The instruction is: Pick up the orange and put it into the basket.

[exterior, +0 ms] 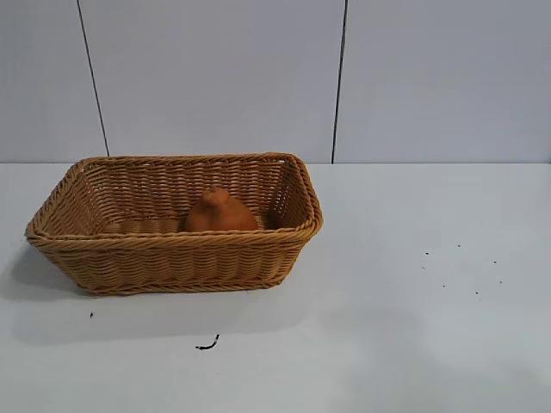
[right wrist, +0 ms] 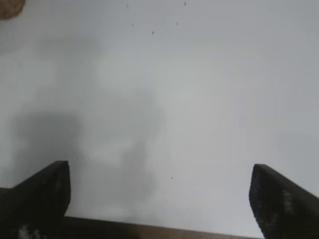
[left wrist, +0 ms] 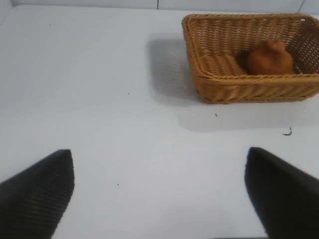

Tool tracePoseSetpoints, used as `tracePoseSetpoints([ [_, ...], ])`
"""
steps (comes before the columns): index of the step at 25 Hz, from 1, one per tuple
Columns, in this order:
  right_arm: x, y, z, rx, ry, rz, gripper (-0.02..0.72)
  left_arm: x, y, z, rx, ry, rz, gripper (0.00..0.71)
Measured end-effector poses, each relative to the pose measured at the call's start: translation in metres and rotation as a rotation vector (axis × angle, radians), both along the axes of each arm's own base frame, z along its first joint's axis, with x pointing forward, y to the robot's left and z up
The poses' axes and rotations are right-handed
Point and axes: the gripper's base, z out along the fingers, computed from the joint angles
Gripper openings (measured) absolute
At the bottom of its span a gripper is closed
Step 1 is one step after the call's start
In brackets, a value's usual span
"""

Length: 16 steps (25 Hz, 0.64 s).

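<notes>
The orange (exterior: 219, 213), dull orange with a small knob on top, lies inside the wicker basket (exterior: 172, 254) at the left of the table. Both also show in the left wrist view: the orange (left wrist: 269, 59) in the basket (left wrist: 239, 89), far from my left gripper (left wrist: 159, 172). The left gripper is open and empty above bare table. My right gripper (right wrist: 159, 184) is open and empty over bare table near its edge. A corner of the basket (right wrist: 10, 7) shows far off in the right wrist view. Neither gripper shows in the exterior view.
The white table (exterior: 413, 327) carries small dark specks (exterior: 461, 267) at the right and a dark scrap (exterior: 207, 344) in front of the basket. A grey panelled wall stands behind. The table's brown edge (right wrist: 164, 233) shows under the right gripper.
</notes>
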Motion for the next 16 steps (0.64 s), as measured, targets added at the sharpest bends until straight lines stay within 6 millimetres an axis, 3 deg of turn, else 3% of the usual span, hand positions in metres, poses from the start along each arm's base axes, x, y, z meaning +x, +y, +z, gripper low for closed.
tracePoseSetpoints([
  [4,-0.018,-0.001,0.001,0.005,-0.115,0.0,0.673,0.0,0.0,0.0,0.0,0.0,0.0,0.666],
  [16,-0.019,-0.001,0.0,0.005,-0.118,0.0,0.673,0.0,0.0,0.0,0.0,0.0,0.0,0.666],
])
